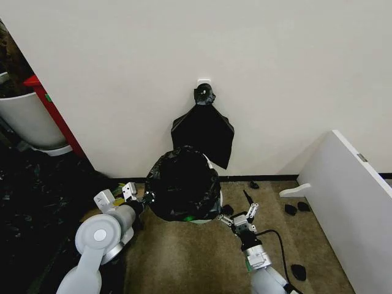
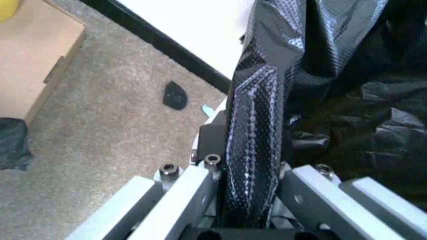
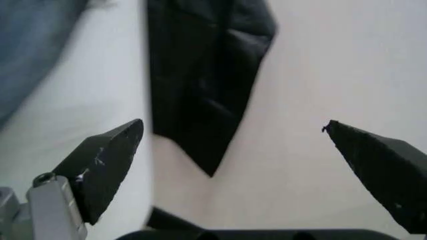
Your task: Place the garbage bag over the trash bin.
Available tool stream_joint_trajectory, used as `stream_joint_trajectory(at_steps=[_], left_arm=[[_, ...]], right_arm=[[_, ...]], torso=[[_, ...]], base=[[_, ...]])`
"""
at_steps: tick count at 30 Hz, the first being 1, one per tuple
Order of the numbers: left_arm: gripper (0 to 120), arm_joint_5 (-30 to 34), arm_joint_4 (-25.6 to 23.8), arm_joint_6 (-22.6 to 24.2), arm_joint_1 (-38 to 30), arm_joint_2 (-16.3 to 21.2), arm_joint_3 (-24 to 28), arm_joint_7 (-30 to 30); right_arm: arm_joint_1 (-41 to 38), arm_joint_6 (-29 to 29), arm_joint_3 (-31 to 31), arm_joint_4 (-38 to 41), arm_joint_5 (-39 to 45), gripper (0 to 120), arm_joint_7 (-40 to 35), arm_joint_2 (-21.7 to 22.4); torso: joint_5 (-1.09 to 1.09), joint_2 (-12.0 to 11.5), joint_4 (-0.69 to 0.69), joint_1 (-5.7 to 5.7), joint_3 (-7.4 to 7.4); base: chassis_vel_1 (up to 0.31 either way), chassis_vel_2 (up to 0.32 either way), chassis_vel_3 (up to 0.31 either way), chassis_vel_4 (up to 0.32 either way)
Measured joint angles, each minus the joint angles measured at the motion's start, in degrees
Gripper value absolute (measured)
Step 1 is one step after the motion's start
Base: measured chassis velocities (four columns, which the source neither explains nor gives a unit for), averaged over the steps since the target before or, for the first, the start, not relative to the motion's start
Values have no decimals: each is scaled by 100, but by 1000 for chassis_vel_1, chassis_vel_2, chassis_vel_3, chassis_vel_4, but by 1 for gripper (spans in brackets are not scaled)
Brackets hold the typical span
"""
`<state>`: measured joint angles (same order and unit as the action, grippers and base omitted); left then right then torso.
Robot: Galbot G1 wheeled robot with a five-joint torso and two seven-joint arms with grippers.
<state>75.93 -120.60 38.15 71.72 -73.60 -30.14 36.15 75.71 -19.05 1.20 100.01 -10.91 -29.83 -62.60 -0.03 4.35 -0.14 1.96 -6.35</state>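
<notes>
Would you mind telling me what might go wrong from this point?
The left gripper pinches a narrow fold of the garbage bag; thin plastic could tear or slip out. The right gripper is open beside the trash bin, holding nothing, so that side may ride up.

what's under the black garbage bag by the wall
The garbage bag drapes the trash bin; a white sliver and green base show, the rest is covered. Left gripper pinches the bag.

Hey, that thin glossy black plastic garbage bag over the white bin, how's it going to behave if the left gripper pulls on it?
The thin glossy black garbage bag looks floppy: it drapes in wrinkles over the white trash bin. Probably light and somewhat slippery, given its sheen. The left gripper is shut on a bunched fold, so a pull would likely stretch or slide the film. The right gripper is open beside the bin.
</notes>
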Motion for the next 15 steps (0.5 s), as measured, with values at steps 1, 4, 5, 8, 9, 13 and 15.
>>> stream_joint_trajectory(at_steps=[1, 4, 5, 8, 9, 13, 15], left_arm=[[1, 0, 8, -1, 0, 3, -10, -3], [1, -3, 15, -2, 0, 2, -19, -10], [1, -8, 17, -4, 0, -3, -21, -15], [1, -11, 18, -5, -7, -8, -20, -18], [1, -12, 23, -5, -18, -9, -21, -21], [1, -18, 29, -7, -25, -9, -7, -23], [1, -24, 29, -7, -20, -17, 13, -24]], right_arm=[[41, 36, 63, 100, 98, 100, -9, 20], [140, 99, 174, 303, 293, 100, -42, 60], [227, 102, 226, 447, 434, 100, -41, 94], [350, -50, 233, 662, 782, 100, 110, 149], [438, -256, 202, 842, 1195, 100, 390, 204], [583, -580, 157, 1037, 1687, 100, 1121, 292], [598, -700, 137, 1013, 1662, 100, 1433, 300]], torso=[[0, 0, 0, 0, 0], [-1, 0, -1, 0, 0], [0, 0, 0, 0, 0], [0, 0, -1, 0, 0], [0, 0, -1, 0, 0], [-1, 0, -1, 0, 0], [0, 0, -1, 0, 0]], base=[[0, 0, 0, 0], [0, 0, 0, 0], [0, 0, 0, 0], [0, 0, 0, 0], [0, 0, 0, 0], [0, 0, 0, 0], [0, 0, 0, 0]])
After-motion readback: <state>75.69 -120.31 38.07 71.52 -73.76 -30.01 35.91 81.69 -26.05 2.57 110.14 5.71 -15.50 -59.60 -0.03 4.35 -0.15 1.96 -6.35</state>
